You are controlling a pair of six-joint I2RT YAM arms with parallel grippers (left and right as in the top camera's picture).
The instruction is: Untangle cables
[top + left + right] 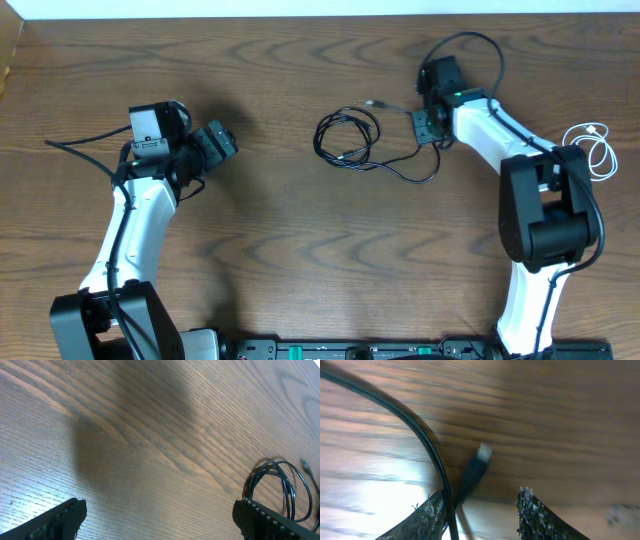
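Note:
A black cable (346, 138) lies coiled at the table's middle. One strand (415, 175) runs right and up toward my right gripper (428, 122), and a small plug end (372, 103) points out at the top. The white cable (596, 148) lies coiled at the far right. My right gripper (480, 517) is open low over the table; a black plug end (474, 471) and a black cord (417, 427) lie by its left finger. My left gripper (216, 143) is open and empty, left of the coil. In the left wrist view the gripper (160, 520) faces bare table, with the coil (280, 485) by its right finger.
A thin black cord (80, 148) trails left from the left arm; I cannot tell whether it is a loose cable or arm wiring. A black arm wire (470, 45) loops behind the right gripper. The table's far edge (320, 12) runs along the top.

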